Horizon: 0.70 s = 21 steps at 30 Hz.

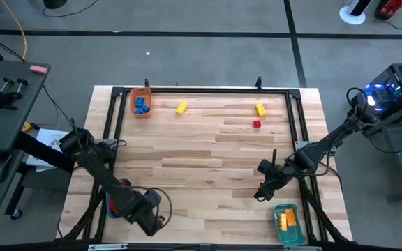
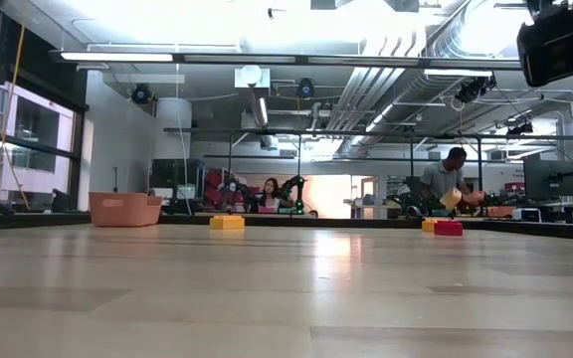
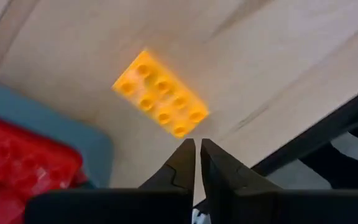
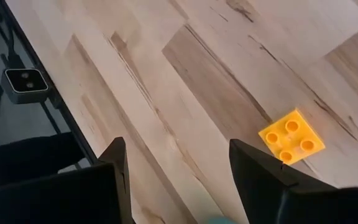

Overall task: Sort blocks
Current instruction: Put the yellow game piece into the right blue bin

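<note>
My left gripper [image 1: 153, 217] is shut at the table's near left corner. In the left wrist view a yellow eight-stud block [image 3: 160, 93] lies flat on the wood just past its fingertips [image 3: 190, 155], beside a teal tray [image 3: 89, 149] that holds red blocks [image 3: 17, 171]. My right gripper [image 4: 176, 155] is open and hovers over bare wood near the right edge [image 1: 264, 183]. A small yellow four-stud block [image 4: 291, 144] lies flat just beyond it. More blocks lie near the far edge: two yellow ones [image 1: 181, 107] [image 1: 259, 109] and a red one [image 1: 257, 123]. My left gripper's shut fingertips point down from well above the height of the yellow block, which lies flat on the table. They do not touch it.
An orange tray [image 1: 140, 102] with blue blocks sits at the far left corner. A teal tray [image 1: 287, 223] with yellow-orange blocks sits at the near right corner. A black frame rail [image 1: 201, 90] borders the table. The middle of the table is bare wood. People show in the room beyond.
</note>
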Motion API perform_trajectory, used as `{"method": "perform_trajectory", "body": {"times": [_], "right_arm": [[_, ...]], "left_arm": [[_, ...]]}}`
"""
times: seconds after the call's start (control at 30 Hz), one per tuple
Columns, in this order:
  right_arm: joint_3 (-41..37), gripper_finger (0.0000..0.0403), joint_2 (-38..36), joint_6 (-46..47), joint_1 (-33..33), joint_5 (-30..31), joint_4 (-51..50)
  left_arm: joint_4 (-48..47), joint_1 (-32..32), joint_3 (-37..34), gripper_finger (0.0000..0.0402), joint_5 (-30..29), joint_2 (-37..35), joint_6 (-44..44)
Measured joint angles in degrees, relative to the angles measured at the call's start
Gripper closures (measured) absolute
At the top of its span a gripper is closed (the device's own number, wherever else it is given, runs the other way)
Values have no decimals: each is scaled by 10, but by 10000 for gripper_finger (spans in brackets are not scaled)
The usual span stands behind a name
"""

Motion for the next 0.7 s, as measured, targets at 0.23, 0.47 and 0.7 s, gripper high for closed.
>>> {"method": "perform_trajectory", "body": {"times": [0.23,0.47,0.7], "right_arm": [[0,238,0,-25,-3,-1,9],[0,238,0,-25,-3,-1,10],[0,238,0,-24,-3,0,11]], "left_arm": [[-15,-12,0,401,-29,0,-35],[-32,-3,-1,401,-20,48,-11],[-28,-3,0,401,-18,54,0]]}}
